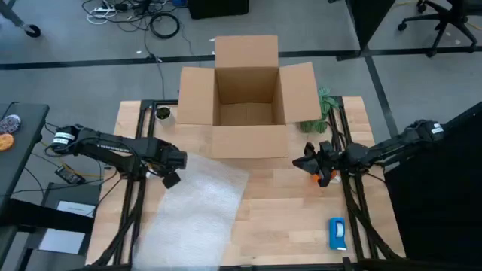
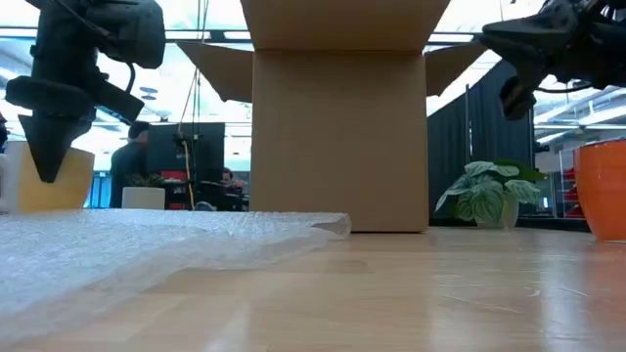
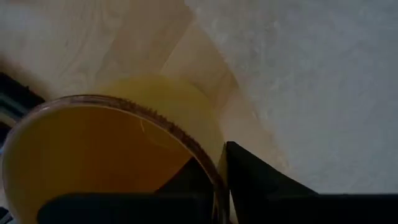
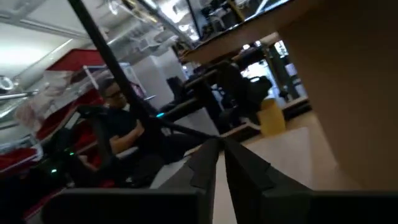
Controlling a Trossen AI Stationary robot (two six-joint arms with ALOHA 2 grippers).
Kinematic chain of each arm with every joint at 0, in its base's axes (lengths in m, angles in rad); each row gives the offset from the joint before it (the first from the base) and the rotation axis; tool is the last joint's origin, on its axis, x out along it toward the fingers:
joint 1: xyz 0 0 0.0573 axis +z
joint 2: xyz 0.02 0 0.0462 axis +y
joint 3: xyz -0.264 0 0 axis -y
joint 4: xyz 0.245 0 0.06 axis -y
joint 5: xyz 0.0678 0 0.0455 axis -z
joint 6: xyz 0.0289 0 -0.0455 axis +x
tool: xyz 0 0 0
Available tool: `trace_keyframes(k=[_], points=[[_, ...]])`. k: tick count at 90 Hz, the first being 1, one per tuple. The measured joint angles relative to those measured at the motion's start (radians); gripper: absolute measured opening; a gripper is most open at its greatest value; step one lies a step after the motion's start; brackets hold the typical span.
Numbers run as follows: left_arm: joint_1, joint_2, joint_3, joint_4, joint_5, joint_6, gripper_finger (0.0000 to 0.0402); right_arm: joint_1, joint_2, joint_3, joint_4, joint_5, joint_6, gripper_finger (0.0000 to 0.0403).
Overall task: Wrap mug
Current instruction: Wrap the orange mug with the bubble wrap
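A: Where is the mug (image 1: 324, 178) right now?

B: On the left side of the worktop (image 1: 286, 211), in front of the open cardboard box (image 1: 245, 94) and to its left, with the left gripper right at it; in the low view only its yellow side shows at the edge; the bubble wrap sheet (image 1: 199, 207) lies right beside it, on the left half

A: Is the right gripper holding it?

B: I judge not; in the right wrist view its two fingers (image 4: 205, 163) sit almost pressed together with nothing between them; the left gripper (image 1: 172, 170) is at the mug's rim, one finger inside and one outside, and whether it is spread I cannot tell

A: How will the mug handle?

B: Likely stiff, glazed and slippery, light enough for one arm but breakable if dropped; a pinch across the rim wall, one finger inside and one outside, looks safer than squeezing the round body; the wrap is soft and limp, so it will fold around it easily but slide on the wood
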Motion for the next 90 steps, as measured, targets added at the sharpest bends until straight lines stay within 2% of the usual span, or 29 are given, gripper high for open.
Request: trace_keyframes(k=[21,45,53,66,80,90], points=[[0.0,0.0,0.0,-0.026,0.047,0.013,0.0071,0.059,0.195,0.001,0.189,-0.003,-0.006,0.0057],[0.0,0.0,0.069,-0.089,0.052,0.035,0.0126,0.065,0.347,0.081,0.203,0.0,0.005,0.01],[-0.002,0.0,0.117,-0.089,0.062,0.035,0.0132,0.063,0.39,0.113,0.203,0.001,-0.019,0.0112],[-0.018,0.0,0.195,-0.066,0.137,0.034,0.0133,0.058,0.448,0.138,0.203,0.003,-0.027,0.0126],[-0.071,0.0,0.245,0.006,0.11,0.02,0.0133,0.058,0.499,0.141,0.203,0.003,0.019,0.0133],[-0.092,0.002,0.249,0.0,0.094,-0.018,0.0133,0.058,0.528,0.141,0.202,0.003,0.051,0.0135]])
